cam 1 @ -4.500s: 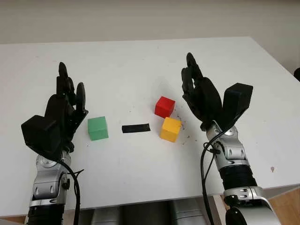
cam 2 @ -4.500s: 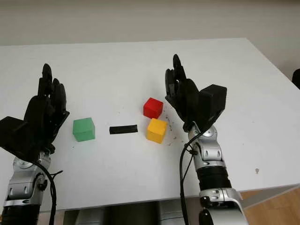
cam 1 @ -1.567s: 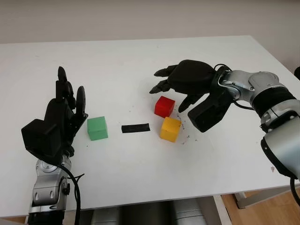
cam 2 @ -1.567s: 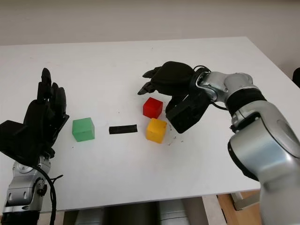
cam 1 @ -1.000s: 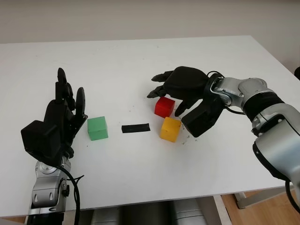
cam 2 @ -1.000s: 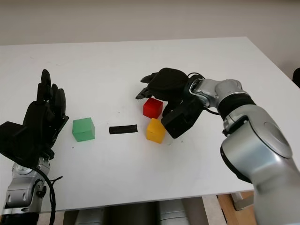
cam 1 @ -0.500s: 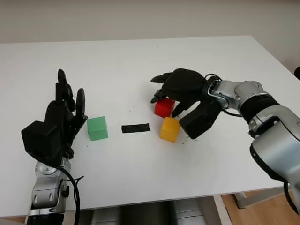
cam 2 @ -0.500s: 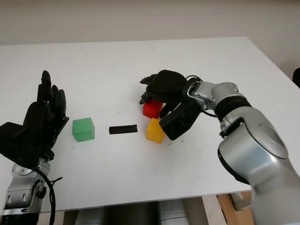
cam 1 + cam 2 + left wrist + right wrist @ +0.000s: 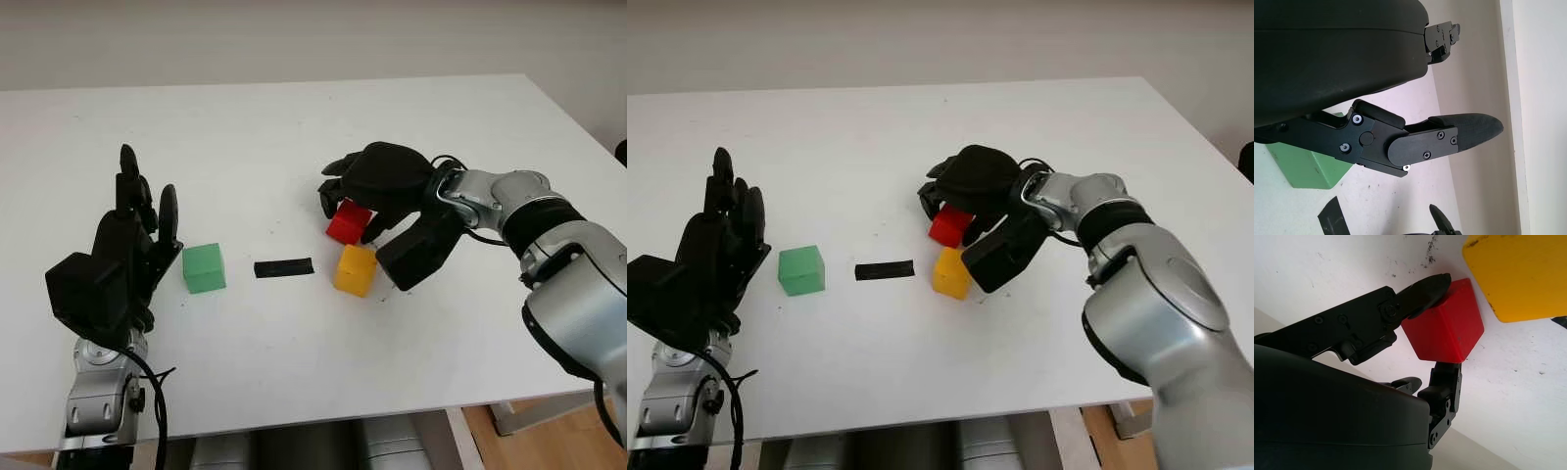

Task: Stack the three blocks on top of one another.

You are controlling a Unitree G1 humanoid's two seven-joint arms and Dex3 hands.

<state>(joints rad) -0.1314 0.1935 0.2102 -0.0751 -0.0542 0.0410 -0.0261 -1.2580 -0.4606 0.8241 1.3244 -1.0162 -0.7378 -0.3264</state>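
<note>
**Right robot hand grasps the red block beside the yellow one**

The right robot hand (image 9: pixel 367 196) reaches in from the right side and its fingers (image 9: pixel 1422 291) are clamped on the red block (image 9: pixel 349 222), one on each of two opposite faces. The block looks tilted and perhaps just lifted from the surface (image 9: pixel 294 352), though I cannot tell this for sure. This grip from above leaves the lower part of the block free, which is good for setting it down on another block.

The yellow block (image 9: pixel 355 270) stands just near of the red one, very close to it, so it is probably the base for the first stacking step. The green block (image 9: pixel 204 268) is well apart on the left, with a black strip (image 9: pixel 284 267) between it and the yellow block.

The left robot hand (image 9: pixel 127 245) is open, held upright just left of the green block, and holds nothing.

All blocks are far from the edges of the surface. There is wide free room above the yellow block, but the palm hangs close beside it and could push it.
</note>
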